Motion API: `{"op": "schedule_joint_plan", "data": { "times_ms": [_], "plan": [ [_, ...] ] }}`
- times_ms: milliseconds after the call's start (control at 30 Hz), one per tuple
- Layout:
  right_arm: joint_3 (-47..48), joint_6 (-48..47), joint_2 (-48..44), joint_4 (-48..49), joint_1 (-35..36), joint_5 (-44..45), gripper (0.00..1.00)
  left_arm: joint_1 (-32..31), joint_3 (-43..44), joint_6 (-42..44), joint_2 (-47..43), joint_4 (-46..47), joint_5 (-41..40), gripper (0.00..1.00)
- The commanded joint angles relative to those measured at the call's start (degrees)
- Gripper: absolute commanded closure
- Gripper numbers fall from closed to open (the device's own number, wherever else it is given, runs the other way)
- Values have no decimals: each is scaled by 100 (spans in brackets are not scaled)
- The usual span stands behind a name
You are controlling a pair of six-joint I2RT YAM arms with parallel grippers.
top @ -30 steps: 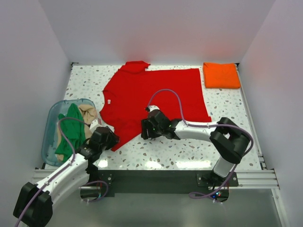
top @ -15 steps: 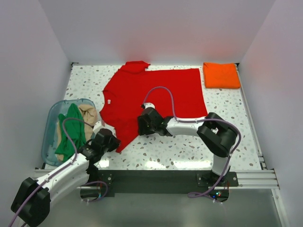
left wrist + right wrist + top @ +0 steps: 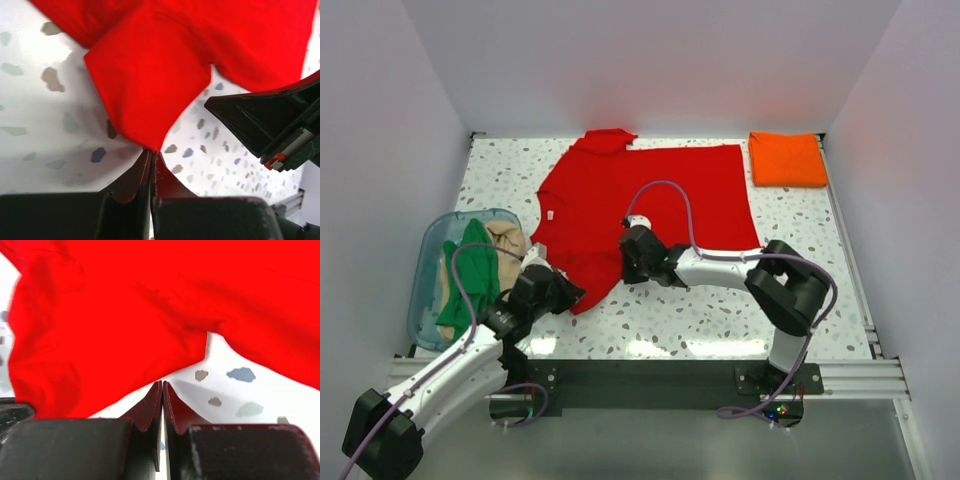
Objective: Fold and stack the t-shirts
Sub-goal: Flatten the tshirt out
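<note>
- Top external view gives you the tally: orange t-shirt [image 3: 788,159] folded at the far right; green t-shirt [image 3: 470,275] and tan t-shirt [image 3: 505,240] in the tub [image 3: 425,290]; red t-shirt [image 3: 650,195] spread mid-table, unfolded.
- Its long axis runs left–right — collar left, hem right.
- Left gripper [image 3: 563,293] is pinched shut on its near sleeve tip; right gripper [image 3: 628,262] — also closed — on its near edge.

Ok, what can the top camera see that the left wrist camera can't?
Only the top view shows the folded orange t-shirt in the far right corner and the blue tub holding the green t-shirt. Only the left wrist view shows, close up, the left jaws shut on a pointed corner of the red t-shirt. Both show the red t-shirt lying on the speckled table.
</note>
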Motion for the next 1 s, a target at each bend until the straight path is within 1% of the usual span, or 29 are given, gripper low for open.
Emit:
{"op": "schedule_joint_plan", "data": {
  "times_ms": [0, 233, 400, 533, 667, 833, 967],
  "plan": [
    [25, -7, -709, -163, 14, 282, 96, -24, 413, 160, -90, 77, 389, 100],
    [60, -165, -1307, -699, 23, 360, 97, -42, 562, 55, -177, 235, 969, 100],
    [-80, -192, -1685, -831, 23, 379, 88, -42, 703, -200, -178, 507, 1198, 100],
    [-309, -165, -1940, -840, 14, 387, 85, -42, 878, -358, -108, 674, 1330, 100],
    [-406, -183, -2072, -945, 23, 466, 83, -33, 993, -551, -116, 517, 1111, 100],
    [-529, -139, -2046, -893, 23, 414, 82, -15, 1002, -771, -55, 516, 496, 100],
    [-599, -104, -1941, -762, 23, 282, 81, 151, 1063, -850, 603, 805, 302, 100]
  ]
}}
